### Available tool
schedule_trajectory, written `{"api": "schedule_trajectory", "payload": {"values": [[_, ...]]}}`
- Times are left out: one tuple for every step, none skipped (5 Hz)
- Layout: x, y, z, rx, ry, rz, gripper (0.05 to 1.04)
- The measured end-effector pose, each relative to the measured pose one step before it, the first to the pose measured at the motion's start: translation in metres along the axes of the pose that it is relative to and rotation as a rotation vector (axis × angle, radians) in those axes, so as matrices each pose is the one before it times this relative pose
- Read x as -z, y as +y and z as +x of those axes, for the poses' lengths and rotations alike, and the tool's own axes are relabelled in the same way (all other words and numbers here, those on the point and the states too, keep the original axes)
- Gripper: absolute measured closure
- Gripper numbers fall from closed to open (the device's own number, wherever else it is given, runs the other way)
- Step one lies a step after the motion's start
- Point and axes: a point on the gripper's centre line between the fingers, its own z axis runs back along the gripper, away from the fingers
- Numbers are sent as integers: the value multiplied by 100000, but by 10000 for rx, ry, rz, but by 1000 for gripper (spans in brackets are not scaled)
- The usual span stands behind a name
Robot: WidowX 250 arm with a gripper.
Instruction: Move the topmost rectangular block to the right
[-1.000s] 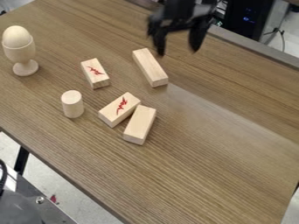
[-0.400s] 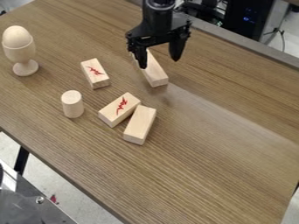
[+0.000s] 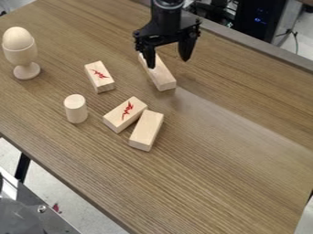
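Right under the black tool (image 3: pixel 168 63) lies the topmost rectangular block (image 3: pixel 160 77), a long, slim stick of pale, creamy wood with straight sides and squared corners. It's a plain one, its upper face flat and light, and the short end turned away from the tool looks a touch warmer and yellower. It lies flat on the brown wood-grain surface (image 3: pixel 214 183), set at a slant: one end is up by the tool, partly hidden behind a finger, and the other runs out below. The tool stands wide, its two fingers well apart and pointing down. One finger is in front of the block's upper part, the other off to the side over the surface. I can't tell from here whether either one touches the wood.

Below the tool and off to its left in view, there's a shorter block with a red squiggle (image 3: pixel 99 76). Farther below the tool, another red-marked block (image 3: pixel 125 114) lies close against a plain lower block (image 3: pixel 147 130), the two at an angle to each other. A little wooden cylinder (image 3: pixel 76 109) stands upright beyond them, and well out to the tool's left is an egg-topped wooden cup (image 3: pixel 22 57).
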Motion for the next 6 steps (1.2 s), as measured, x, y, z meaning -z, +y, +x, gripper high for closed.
{"api": "schedule_trajectory", "payload": {"values": [[398, 125, 83, 115, 53, 118, 83], [729, 652, 17, 372, 161, 298, 83], [126, 245, 10, -17, 78, 19, 83], [174, 175, -19, -61, 26, 1, 83], [740, 141, -147, -32, 113, 105, 83], [941, 90, -112, 64, 120, 200, 83]]}}
